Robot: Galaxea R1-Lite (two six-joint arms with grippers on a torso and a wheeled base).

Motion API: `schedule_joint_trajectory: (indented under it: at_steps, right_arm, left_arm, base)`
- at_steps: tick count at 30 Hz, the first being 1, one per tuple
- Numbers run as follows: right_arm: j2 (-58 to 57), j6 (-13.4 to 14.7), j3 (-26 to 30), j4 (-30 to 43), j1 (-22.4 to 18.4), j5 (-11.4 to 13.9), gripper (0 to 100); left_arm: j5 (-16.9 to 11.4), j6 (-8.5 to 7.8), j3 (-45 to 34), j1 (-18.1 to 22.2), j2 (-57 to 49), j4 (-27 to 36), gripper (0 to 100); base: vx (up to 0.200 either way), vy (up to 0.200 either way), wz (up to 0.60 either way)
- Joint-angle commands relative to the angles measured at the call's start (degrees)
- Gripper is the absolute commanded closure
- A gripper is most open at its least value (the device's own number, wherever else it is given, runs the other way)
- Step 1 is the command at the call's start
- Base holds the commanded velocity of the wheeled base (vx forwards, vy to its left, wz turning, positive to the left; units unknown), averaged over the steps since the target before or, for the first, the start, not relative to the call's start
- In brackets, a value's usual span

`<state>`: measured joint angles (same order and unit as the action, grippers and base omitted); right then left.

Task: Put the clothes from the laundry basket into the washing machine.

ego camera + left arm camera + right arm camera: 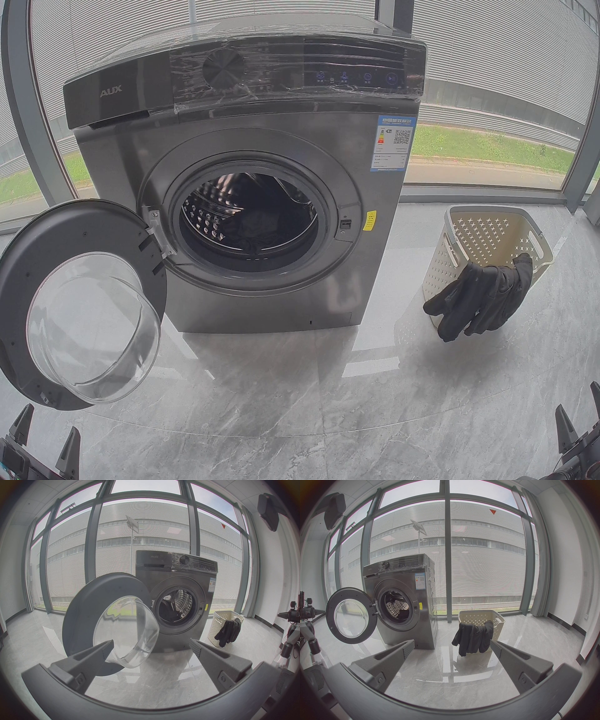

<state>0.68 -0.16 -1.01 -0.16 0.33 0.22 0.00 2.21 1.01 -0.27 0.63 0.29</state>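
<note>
A grey washing machine stands ahead with its round door swung wide to the left. Dark cloth lies inside the drum. To its right sits a cream laundry basket with a black garment draped over its front rim. My left gripper is open, low at the near left, facing the door. My right gripper is open at the near right, well short of the basket.
Tall glass windows run behind the machine and basket. Bare grey marble floor lies between me and both. The open door juts out over the floor on the left side.
</note>
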Motion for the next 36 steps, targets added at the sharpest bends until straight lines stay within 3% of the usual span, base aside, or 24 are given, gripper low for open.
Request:
schedule_joint_trajectory:
  at_steps: [1,12,19,36]
  right_arm:
    - [-0.16,-0.02,1.01,-0.02,0.02,0.04,0]
    - [-0.16,-0.02,1.01,-0.02,0.02,0.04,0]
    - [-0.16,-0.02,1.01,-0.02,0.02,0.04,0]
    - [-0.16,-0.02,1.01,-0.02,0.02,0.04,0]
  left_arm:
    - [0.00,0.17,-0.92,0.00,-0.37,-0.12,0]
    - [0.00,-0.01,-0.92,0.09,-0.37,-0.12,0]
    - [-0.18,-1.94,-0.92,0.09,-0.46,-0.20,0]
    - [0.00,-1.68,-1.01,0.18,-0.46,-0.20,0]
  base:
    - [0.000,0.000,0.00]
    - [0.055,0.000,0.00]
    - [0.000,0.000,0.00]
    - [0.000,0.000,0.00]
